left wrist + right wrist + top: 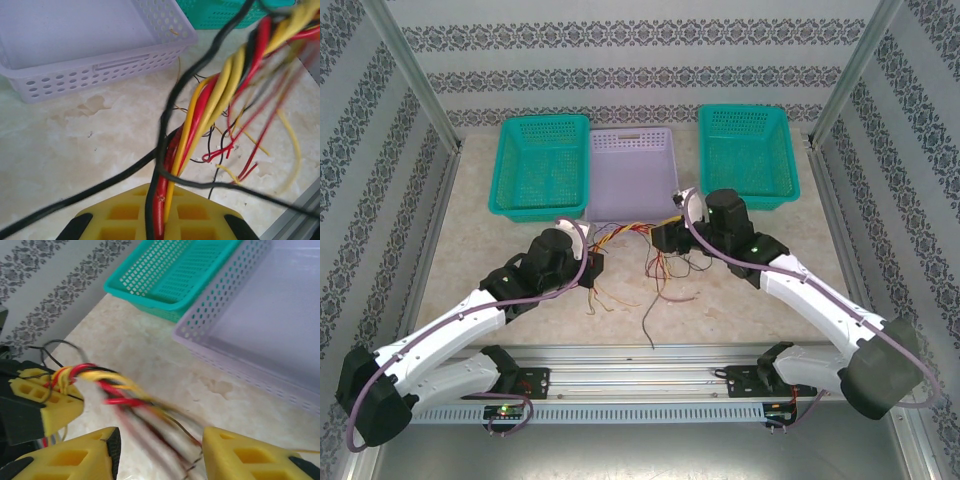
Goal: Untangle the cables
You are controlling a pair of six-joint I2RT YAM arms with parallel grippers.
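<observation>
**Cables (625, 233), thin red, yellow, black and orange wires, pinched at one end only**

They ran as a twisted bundle across the middle of the pale marbled surface (510, 300), with loose tails trailing toward its near edge. The left end effector (157, 202) was pressed together on one end of the twist. The right end effector (160, 442) stood spread, and blurred strands passed between its fingers without any clear grip.

The step looked best done by closing the right on a single strand just beside the left's pinch. Drawing it off slowly along the twist would avoid tightening the knot.

A lilac perforated plastic basket (630, 170) stood just behind at the far edge, flanked by two teal mesh baskets (542, 165) (745, 155). A lifted loop could snag its rim.
</observation>
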